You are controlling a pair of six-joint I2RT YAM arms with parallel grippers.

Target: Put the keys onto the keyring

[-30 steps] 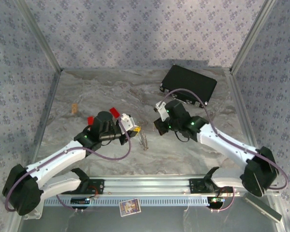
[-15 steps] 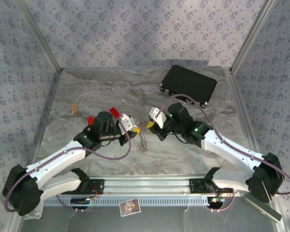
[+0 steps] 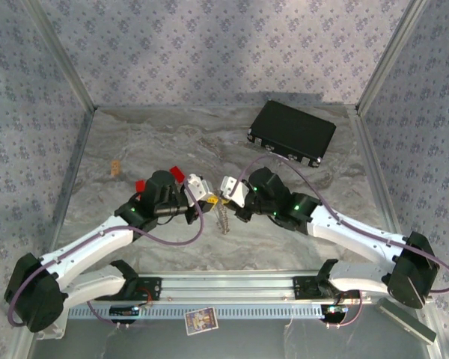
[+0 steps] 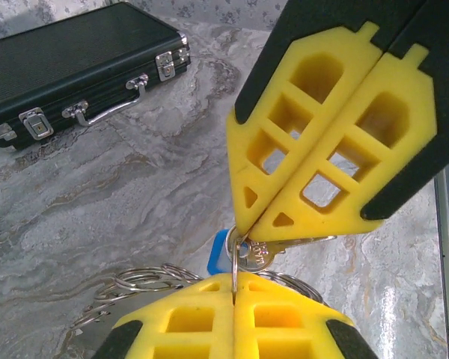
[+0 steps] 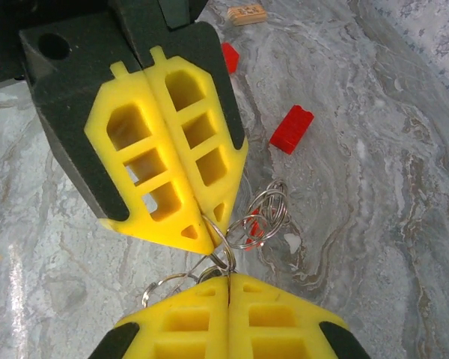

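Right arm has swung in from beside the black case (image 3: 293, 132) toward the left arm, which has held its place, so the right gripper (image 3: 226, 194) now stands nose to nose with the left gripper (image 3: 208, 197). They meet over the marble table (image 3: 344, 187), on the near side of the case and off to its left, well apart from it.

Both pairs of yellow pads are pressed fully together. In the left wrist view a thin wire loop of the keyring (image 4: 233, 263) runs edge-on into the seam of my left pads, so that side has the ring. A wire enters the right pads' seam too, but I can't tell whether it is a ring loop or part of a key. The remaining loops hang beneath the meeting point, clear of the case.

A blue-headed key (image 4: 219, 250) sits just below the right fingertips, touching the pinched loop, with its silvery blade beside it. A speck of red shows among the hanging loops in the right wrist view — possibly the other key.

My worries:
- Thin wire in soft pads could slip if either arm tugs, and the whole cluster would drop.
- With the tips this close, a small misjudged move would knock the pads together and twist the loop out of line.
- The dangling loops could swing and snag the key.
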